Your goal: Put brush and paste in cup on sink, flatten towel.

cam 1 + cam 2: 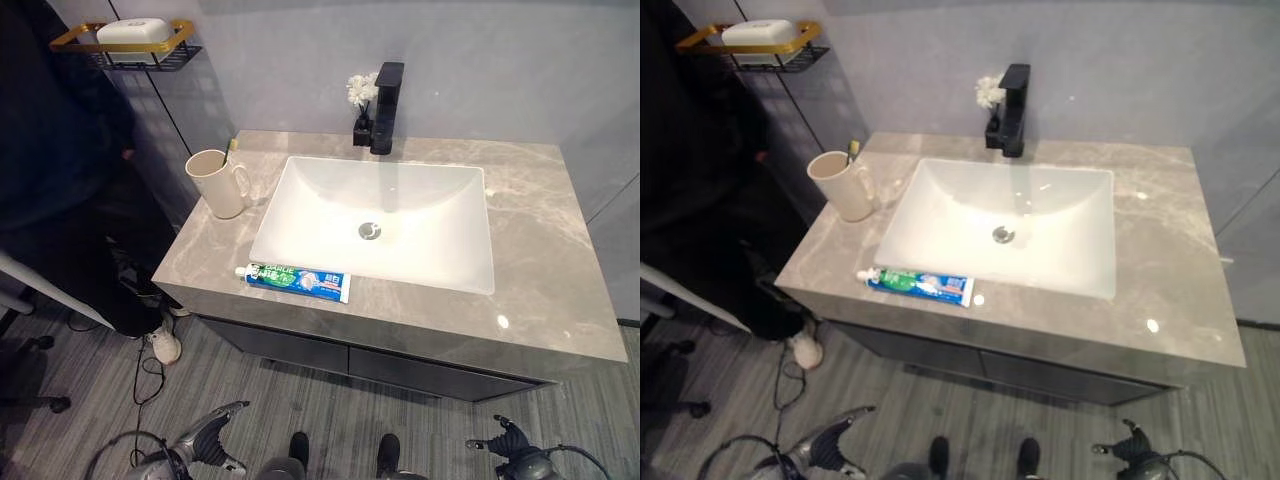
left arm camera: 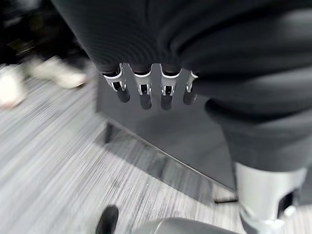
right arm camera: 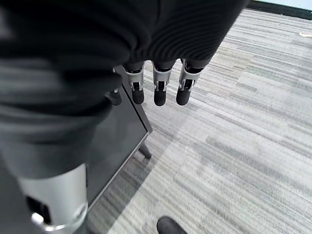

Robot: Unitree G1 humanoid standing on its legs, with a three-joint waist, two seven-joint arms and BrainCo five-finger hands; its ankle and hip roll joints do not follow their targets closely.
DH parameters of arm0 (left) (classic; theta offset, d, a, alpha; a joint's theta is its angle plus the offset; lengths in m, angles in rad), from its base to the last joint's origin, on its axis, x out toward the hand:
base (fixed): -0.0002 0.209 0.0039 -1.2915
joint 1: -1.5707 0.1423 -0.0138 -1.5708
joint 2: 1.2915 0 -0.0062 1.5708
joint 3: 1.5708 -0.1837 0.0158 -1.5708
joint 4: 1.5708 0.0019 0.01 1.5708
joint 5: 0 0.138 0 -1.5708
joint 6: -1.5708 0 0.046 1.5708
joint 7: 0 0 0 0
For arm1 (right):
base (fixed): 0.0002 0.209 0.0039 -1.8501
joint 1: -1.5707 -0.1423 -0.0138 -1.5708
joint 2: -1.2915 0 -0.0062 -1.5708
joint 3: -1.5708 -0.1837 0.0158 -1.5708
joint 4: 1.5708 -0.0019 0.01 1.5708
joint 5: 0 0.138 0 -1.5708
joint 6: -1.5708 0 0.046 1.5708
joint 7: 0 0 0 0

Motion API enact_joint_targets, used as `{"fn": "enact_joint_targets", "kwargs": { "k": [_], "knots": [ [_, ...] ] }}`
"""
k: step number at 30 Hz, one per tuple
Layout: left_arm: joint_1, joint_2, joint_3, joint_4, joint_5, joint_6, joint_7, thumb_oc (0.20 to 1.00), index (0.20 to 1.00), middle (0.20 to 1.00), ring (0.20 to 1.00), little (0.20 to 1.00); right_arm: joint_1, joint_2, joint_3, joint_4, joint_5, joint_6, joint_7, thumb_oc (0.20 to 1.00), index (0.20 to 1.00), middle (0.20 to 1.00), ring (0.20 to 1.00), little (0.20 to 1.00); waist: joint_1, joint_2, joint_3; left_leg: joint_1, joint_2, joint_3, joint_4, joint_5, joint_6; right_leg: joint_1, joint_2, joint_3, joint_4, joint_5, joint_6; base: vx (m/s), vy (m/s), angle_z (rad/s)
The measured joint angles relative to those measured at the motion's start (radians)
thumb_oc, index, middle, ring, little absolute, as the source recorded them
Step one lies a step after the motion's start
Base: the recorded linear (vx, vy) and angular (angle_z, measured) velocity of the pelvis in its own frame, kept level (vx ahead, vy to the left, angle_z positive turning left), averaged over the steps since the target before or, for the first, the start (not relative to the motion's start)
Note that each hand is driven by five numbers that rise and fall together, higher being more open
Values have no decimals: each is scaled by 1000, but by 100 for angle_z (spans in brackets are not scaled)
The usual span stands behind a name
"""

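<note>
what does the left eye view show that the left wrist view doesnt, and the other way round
Left eye view alone: the countertop with its white basin, the toothpaste tube lying along the front edge, the cup at the left with a brush tip poking out, the black faucet and the soap rack. Left wrist view alone: the left hand's fingers up close, relaxed and holding nothing. Both: the left hand, the dark cabinet front and the striped floor.

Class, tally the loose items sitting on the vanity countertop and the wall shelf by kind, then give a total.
Cup: 1
Toothbrush, in the cup: 1
Toothpaste tube: 1
Flower vase by the tap: 1
Soap bar on the shelf: 1
Total: 5
</note>
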Motion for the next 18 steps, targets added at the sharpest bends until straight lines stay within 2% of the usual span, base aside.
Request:
{"fn": "enact_joint_targets", "kwargs": {
  "k": [1,4,5,7,9,10,14,15,18],
  "knots": [
    [-3,60,24,-66,2,-9,1,1000,1000,1000,1000,1000,17,3,1,-1,-20,-2,1,1000,1000,1000,1000,1000,0,7,-6,3,-6,1,-5,2,-3,1,-6,1,-1,0,2,36,37,8],
    [60,295,96,-336,2,-40,-7,1000,1000,1000,1000,1000,36,10,-2,1,-31,-1,1,1000,1000,1000,1000,1000,4,1,-9,4,-15,-1,-6,9,7,4,-15,-5,0,1,6,61,27,5],
    [85,328,156,-386,1,-56,-6,1000,1000,1000,1000,1000,46,10,-8,-3,-36,0,1,1000,1000,1000,1000,1000,2,3,-10,7,-19,-2,-7,8,8,9,-19,-8,0,-1,9,33,32,7],
    [129,277,337,-451,-21,-65,16,1000,1000,1000,1000,1000,83,36,-20,-9,-39,15,2,1000,1000,1000,1000,1000,-4,19,-25,23,-34,-4,-8,3,13,28,-35,-11,0,-10,23,36,45,8],
    [153,244,429,-472,-56,-71,43,1000,1000,1000,1000,1000,92,58,-21,-24,-38,18,2,1000,1000,1000,1000,1000,-4,14,-22,24,-34,-3,-5,3,14,28,-35,-11,0,-9,23,22,32,2],
    [141,198,478,-465,-104,-66,77,1000,1000,1000,1000,1000,92,77,-19,-25,-38,21,3,1000,1000,1000,1000,1000,-3,9,-22,25,-34,-5,-3,3,14,28,-34,-11,0,-10,24,28,30,2],
    [135,188,566,-460,-129,-58,121,1000,1000,1000,1000,1000,89,94,-20,-30,-37,27,4,1000,1000,1000,1000,1000,-5,-4,-27,33,-34,-2,-3,2,14,31,-35,-10,0,-12,27,23,26,-2],
    [67,17,664,-373,-208,-50,161,1000,1000,1000,1000,1000,91,105,-17,-56,-37,36,15,1000,1000,1000,1000,1000,-16,-11,-32,35,-35,3,-4,-3,12,32,-36,-3,0,-11,28,21,65,-8],
    [15,16,670,-341,-233,-26,168,1000,1000,1000,1000,1000,101,106,-18,-91,-34,36,34,1000,1000,1000,1000,1000,-24,-36,-46,25,-36,26,-3,-3,13,1,-34,23,0,-4,31,5,48,-21]
  ]
}}
